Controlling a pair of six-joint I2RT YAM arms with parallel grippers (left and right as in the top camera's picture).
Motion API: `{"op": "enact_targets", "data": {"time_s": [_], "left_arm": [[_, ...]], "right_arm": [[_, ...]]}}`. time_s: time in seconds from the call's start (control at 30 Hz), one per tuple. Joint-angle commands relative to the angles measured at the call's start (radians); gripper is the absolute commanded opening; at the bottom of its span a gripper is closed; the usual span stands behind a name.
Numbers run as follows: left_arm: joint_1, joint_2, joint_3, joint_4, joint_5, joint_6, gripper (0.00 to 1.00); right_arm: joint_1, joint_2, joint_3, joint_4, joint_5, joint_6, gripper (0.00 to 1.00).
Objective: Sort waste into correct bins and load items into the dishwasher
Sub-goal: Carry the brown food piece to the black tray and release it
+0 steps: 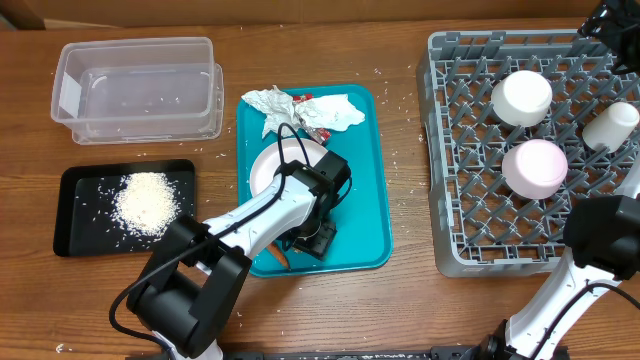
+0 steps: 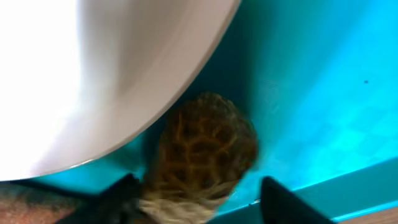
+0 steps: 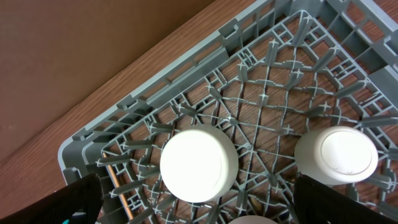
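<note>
A brown wooden tabletop, sprinkled with stray white grains, carries everything here. The brown food lump lies by the near edge of the teal tray, tucked against the rim of the white plate. It is rounded and looks soft, with a netted, crusty skin. The left gripper is down over it with a dark finger on each side. The right-hand finger stands apart from the lump, so the claw is released rather than clenched, probably straddling the lump to lift it clear of the plate.

The plate is smooth, glossy and flat. An orange carrot lies at the tray's near edge, and crumpled white napkins are heaped at its far edge.

At the tabletop's far left corner sits the clear tub, thin-walled plastic. In front of it, along the left edge, the shallow black tray holds a mound of rice, so food waste seems bound there.

By the right edge, the grey pegged dish rack carries two upturned bowls and a cup. The right gripper hangs over it, spread wide and empty.
</note>
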Motion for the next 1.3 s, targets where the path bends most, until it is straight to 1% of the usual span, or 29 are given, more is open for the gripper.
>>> {"op": "enact_targets", "data": {"time_s": [0.0,0.07,0.1,0.27,0.3,0.37,0.4,0.47,0.53,0.63,0.7,0.77,0.8,0.93,0.97,1.0,1.07,1.2,1.27], "left_arm": [[0.000,0.009,-0.005,0.002,-0.028,0.009,0.58],[0.000,0.009,-0.006,0.001,-0.043,0.008,0.60],[0.000,0.009,-0.006,0.002,-0.049,0.009,0.63],[0.000,0.009,-0.005,0.002,-0.046,0.007,0.64],[0.000,0.009,-0.004,-0.004,-0.041,0.002,0.64],[0.000,0.009,0.001,-0.012,-0.031,-0.016,0.58],[0.000,0.009,0.005,-0.014,-0.023,-0.018,0.57],[0.000,0.009,0.010,-0.013,-0.027,-0.018,0.58],[0.000,0.009,0.010,0.000,-0.061,-0.015,0.66],[0.000,0.009,0.010,0.019,-0.077,0.039,0.65],[0.000,0.009,0.010,0.026,-0.077,0.047,0.60],[0.000,0.009,0.010,0.024,-0.076,0.046,0.52],[0.000,0.009,0.010,0.022,-0.066,0.045,0.47],[0.000,0.008,0.023,-0.014,-0.022,0.045,0.48],[0.000,0.008,0.046,-0.049,0.000,0.045,0.41],[0.000,0.008,0.065,-0.071,0.013,0.045,0.38],[0.000,0.008,0.103,-0.106,0.029,0.045,0.35],[0.000,0.008,0.183,-0.155,0.032,0.047,0.34],[0.000,0.008,0.211,-0.172,0.031,0.047,0.26]], "right_arm": [[0.000,-0.021,0.017,0.006,0.003,0.001,1.00],[0.000,-0.021,0.017,0.006,0.003,0.001,1.00],[0.000,-0.021,0.017,0.006,0.003,0.001,1.00],[0.000,-0.021,0.017,0.006,0.003,0.001,1.00],[0.000,-0.021,0.017,0.006,0.003,0.001,1.00],[0.000,-0.021,0.017,0.006,0.003,0.001,1.00],[0.000,-0.021,0.017,0.006,0.003,0.001,1.00],[0.000,-0.021,0.017,0.006,0.003,0.001,1.00],[0.000,-0.021,0.017,0.006,0.003,0.001,1.00],[0.000,-0.021,0.017,0.006,0.003,0.001,1.00],[0.000,-0.021,0.017,0.006,0.003,0.001,1.00],[0.000,-0.021,0.017,0.006,0.003,0.001,1.00],[0.000,-0.021,0.017,0.006,0.003,0.001,1.00],[0.000,-0.021,0.017,0.006,0.003,0.001,1.00],[0.000,-0.021,0.017,0.006,0.003,0.001,1.00],[0.000,-0.021,0.017,0.006,0.003,0.001,1.00],[0.000,-0.021,0.017,0.006,0.003,0.001,1.00],[0.000,-0.021,0.017,0.006,0.003,0.001,1.00],[0.000,-0.021,0.017,0.006,0.003,0.001,1.00]]}}
